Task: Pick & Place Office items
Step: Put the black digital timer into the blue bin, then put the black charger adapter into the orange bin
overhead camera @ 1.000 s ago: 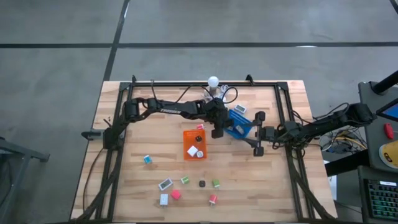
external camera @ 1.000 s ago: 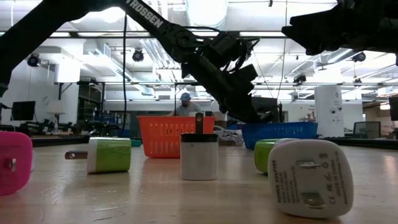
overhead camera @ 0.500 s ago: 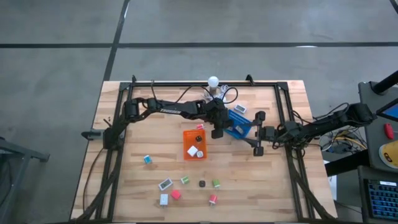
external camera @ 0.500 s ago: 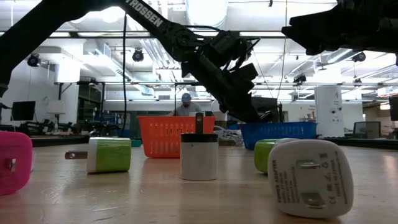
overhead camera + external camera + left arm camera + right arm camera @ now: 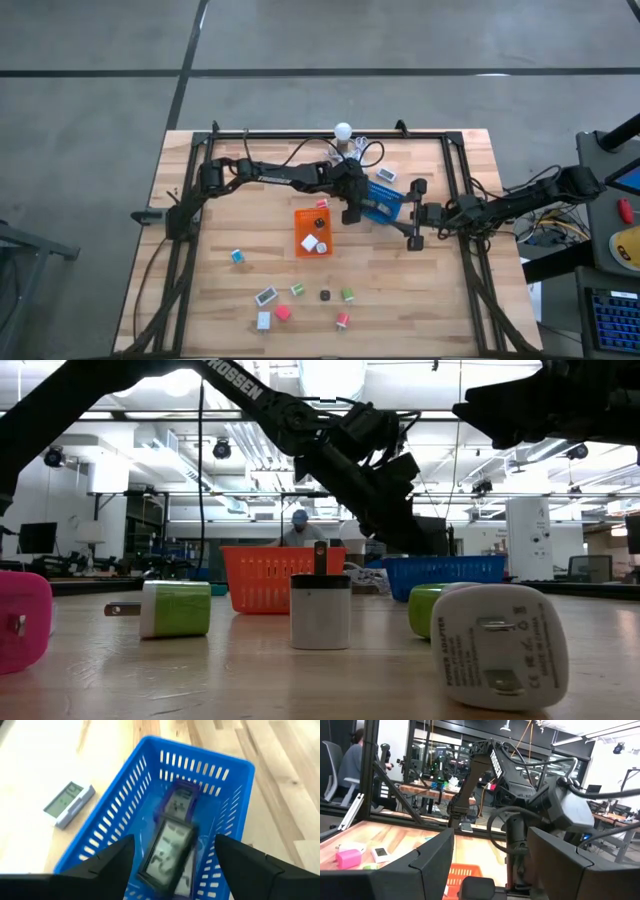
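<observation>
1. The left claw (image 5: 172,857) hangs over the blue basket (image 5: 125,815) with its fingers spread apart, holding nothing.
2. A small black digital clock (image 5: 167,851) is in the air just under it, blurred, above a purple clock (image 5: 179,802) lying in the basket.
3. The right claw (image 5: 414,214) waits beside the basket, fingers apart and empty.
4. Other small pieces lie in the orange basket (image 5: 299,235) and on the table (image 5: 200,290).

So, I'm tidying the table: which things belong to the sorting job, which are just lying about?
Job: blue tray under the left hand, black clock inside it, orange tray, chargers.
Lying about: white bulb cluster, waiting right hand.
</observation>
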Controlling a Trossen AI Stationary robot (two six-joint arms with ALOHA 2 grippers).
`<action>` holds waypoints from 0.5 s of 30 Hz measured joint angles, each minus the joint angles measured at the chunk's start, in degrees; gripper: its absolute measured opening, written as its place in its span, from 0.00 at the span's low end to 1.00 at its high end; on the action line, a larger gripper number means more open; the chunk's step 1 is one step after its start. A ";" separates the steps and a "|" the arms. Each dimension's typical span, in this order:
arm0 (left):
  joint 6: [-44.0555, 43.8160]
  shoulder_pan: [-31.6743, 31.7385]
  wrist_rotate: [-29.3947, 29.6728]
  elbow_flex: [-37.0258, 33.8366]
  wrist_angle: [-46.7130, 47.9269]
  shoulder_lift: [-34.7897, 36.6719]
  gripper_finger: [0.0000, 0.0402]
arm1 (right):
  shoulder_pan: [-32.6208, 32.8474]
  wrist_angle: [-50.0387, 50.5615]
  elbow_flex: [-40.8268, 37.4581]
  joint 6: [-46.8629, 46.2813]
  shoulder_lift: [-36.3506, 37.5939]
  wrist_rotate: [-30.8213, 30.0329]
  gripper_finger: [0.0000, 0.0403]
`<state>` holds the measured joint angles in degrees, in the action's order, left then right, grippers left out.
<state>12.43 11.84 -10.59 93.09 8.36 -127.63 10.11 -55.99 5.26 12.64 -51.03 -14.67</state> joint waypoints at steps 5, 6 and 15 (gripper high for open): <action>0.65 0.00 -0.54 0.89 0.31 0.00 0.71 | 0.00 0.02 -0.01 -0.04 0.00 -0.14 0.61; 0.74 -0.02 -0.58 1.00 0.34 0.00 0.71 | 0.00 0.03 0.00 -0.03 0.00 -0.14 0.61; 4.83 -0.55 -0.33 0.16 0.56 3.43 0.71 | 0.00 1.73 0.00 -0.87 -0.04 -0.12 0.61</action>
<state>17.26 11.29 -10.92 93.25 8.92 -124.20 10.11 -54.26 5.26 11.77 -51.07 -14.79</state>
